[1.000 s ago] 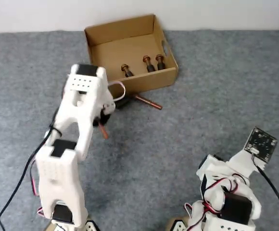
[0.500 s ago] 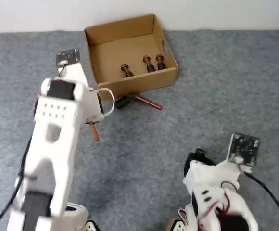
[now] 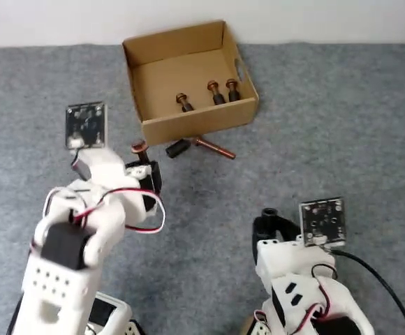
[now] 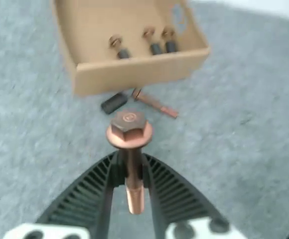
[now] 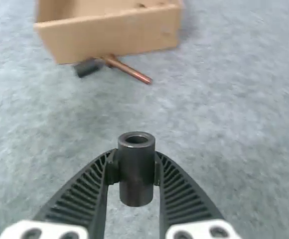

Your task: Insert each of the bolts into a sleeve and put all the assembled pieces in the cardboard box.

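A copper hex-head bolt [image 4: 129,133] is being clamped by its shank in the left gripper [image 4: 129,164]. A black cylindrical sleeve [image 5: 136,157], bore exposed, is being clenched in the right gripper [image 5: 135,167], apparently for mating. Both are being held nearer than the brown cardboard box [image 3: 195,123].

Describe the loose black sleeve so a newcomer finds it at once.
Find the cardboard box on the grey carpet. Just outside its front wall lies the black sleeve, short and dark beside a long bare copper bolt.
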Robot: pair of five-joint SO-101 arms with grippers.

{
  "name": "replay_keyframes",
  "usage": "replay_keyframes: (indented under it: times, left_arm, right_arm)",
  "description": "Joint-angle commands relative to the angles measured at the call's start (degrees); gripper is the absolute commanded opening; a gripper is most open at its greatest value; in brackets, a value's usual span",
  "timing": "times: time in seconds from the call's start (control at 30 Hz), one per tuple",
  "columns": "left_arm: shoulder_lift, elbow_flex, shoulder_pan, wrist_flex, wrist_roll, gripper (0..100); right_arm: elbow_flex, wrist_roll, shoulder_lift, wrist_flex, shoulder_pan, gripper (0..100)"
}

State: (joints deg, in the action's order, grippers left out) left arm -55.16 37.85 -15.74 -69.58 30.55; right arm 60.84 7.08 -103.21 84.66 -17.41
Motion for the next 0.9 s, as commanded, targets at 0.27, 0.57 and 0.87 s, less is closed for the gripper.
replay_keyframes:
  times: [0.27,0.57,0.87]
  left_arm:
    - [-22.9,13.2,-4.3,17.1,2.0,0]
    - [-44.2,25.5,-9.1,26.7,2.0,0]
    - [-48.8,28.1,-12.2,25.3,3.7,0]
  right_arm:
    - [1.1,-1.2,0.7,-5.9,-14.3,0.8]
    - [5.6,-10.5,0.8,-14.3,-21.9,0.8]
    - [9.0,-16.7,0.8,-24.7,-26.6,0.8]
